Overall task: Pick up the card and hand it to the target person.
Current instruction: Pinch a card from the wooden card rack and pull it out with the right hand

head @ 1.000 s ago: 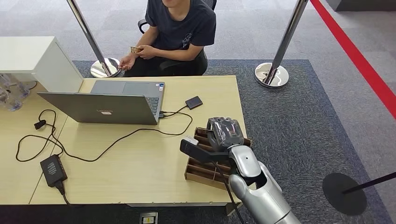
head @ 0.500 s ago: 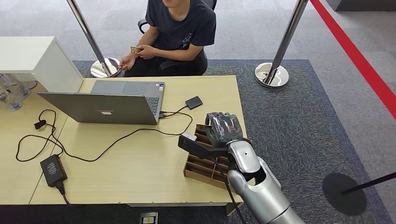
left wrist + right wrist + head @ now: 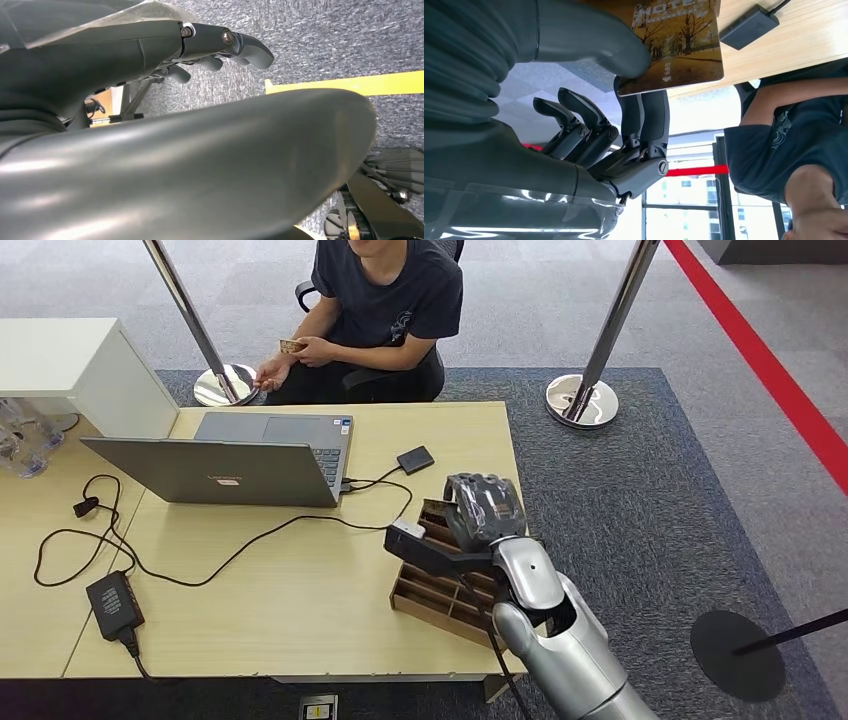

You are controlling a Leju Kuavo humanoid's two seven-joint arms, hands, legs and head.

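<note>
**Q:** Where is the card, and who has it?

**A:** My left hand (image 3: 220,47) hangs over the carpet, fingers loosely curled, holding nothing. My right hand (image 3: 482,512) sits over the wooden tray (image 3: 425,595) at the desk's (image 3: 300,600) near right corner. In the right wrist view the card (image 3: 676,45) is pinched between my thumb (image 3: 589,37) and two straight fingers (image 3: 644,117); the other fingers curl clear.

**Q:** Which way does it have to go?

**A:** The card sticks out beyond my fingertips, its long axis pointing roughly down toward the tray. The person (image 3: 385,310) sits at the far side, well apart, ahead and to my left. I judge the right arm must carry it forward past the laptop (image 3: 225,465).
</note>
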